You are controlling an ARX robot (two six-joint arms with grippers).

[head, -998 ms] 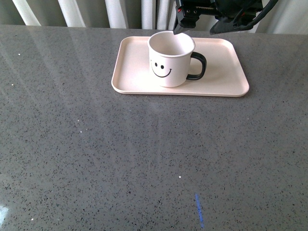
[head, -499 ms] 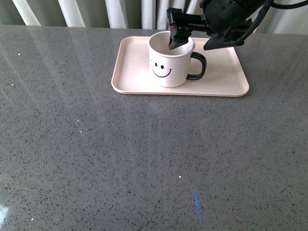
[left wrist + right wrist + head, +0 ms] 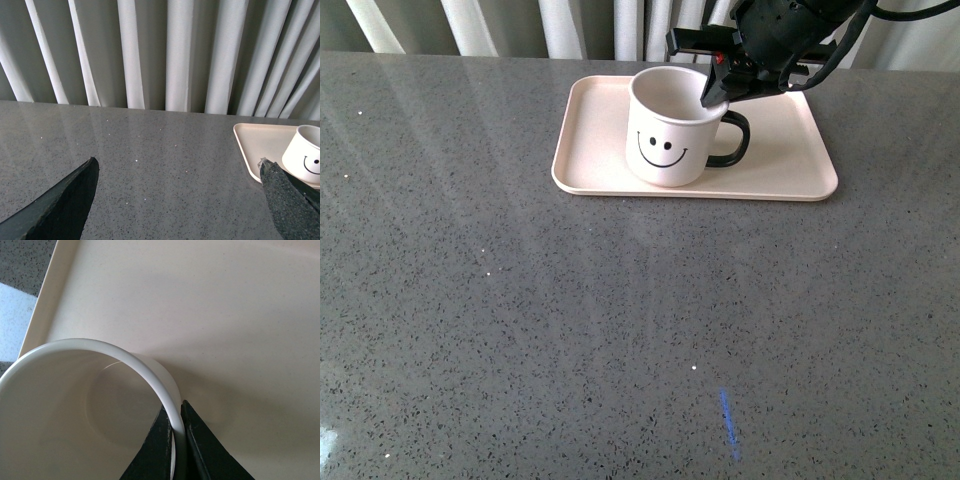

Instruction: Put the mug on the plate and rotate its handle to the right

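The white mug (image 3: 667,135) with a black smiley face is on the pale pink plate (image 3: 790,160) and leans a little toward me. Its black handle (image 3: 733,138) points right. My right gripper (image 3: 717,92) is shut on the mug's rim just above the handle, one finger inside and one outside. In the right wrist view the fingers (image 3: 197,450) pinch the white rim (image 3: 150,377) above the plate (image 3: 225,315). My left gripper (image 3: 180,200) is open and empty over bare table; the mug (image 3: 305,157) and the plate (image 3: 252,142) show at that view's edge.
The grey speckled table (image 3: 570,330) spreads in front of the plate. Pale curtains (image 3: 175,50) hang behind the table's far edge. A blue light streak (image 3: 730,425) lies on the near table.
My right gripper moved from the mug's back rim to the rim above the handle and shut on it. The mug has tipped slightly toward me and shifted a little.
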